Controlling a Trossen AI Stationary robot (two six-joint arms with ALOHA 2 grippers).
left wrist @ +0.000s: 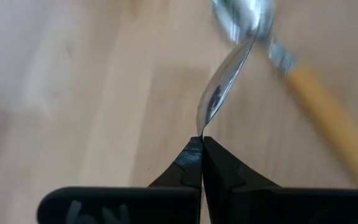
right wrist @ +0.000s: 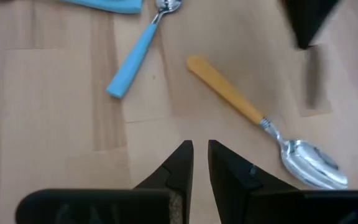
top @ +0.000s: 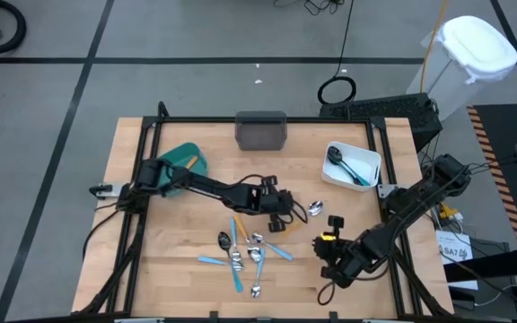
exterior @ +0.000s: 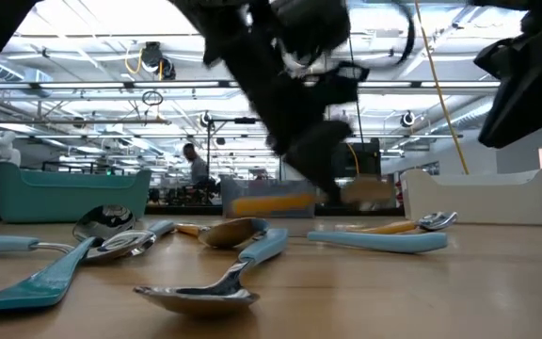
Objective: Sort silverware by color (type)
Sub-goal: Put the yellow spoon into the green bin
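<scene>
Three bins sit along the far side of the wooden table [top: 142, 269]. On the left is a teal bin [top: 189, 160], partly covered by the left arm, with an orange handle showing at its edge; what else it holds I cannot tell. In the middle stands a grey bin [top: 261, 131], and I can't make out anything inside it. At the right is a white bin [top: 352, 167] holding a black-headed spoon [top: 336, 156] and a blue-handled piece beside it.

Most of the silverware [top: 245, 254] is still loose on the boards near the front middle, a scatter of blue-handled spoons with shiny heads. Just beyond that pile is the left gripper [left wrist: 201, 149]; its fingers are pressed together, pinching the neck of a silver spoon [left wrist: 219, 87]. An orange-handled spoon [right wrist: 260, 121] lies flat nearby. The right gripper [right wrist: 200, 155] hangs over bare wood at the front right, its fingers slightly parted and holding nothing.
</scene>
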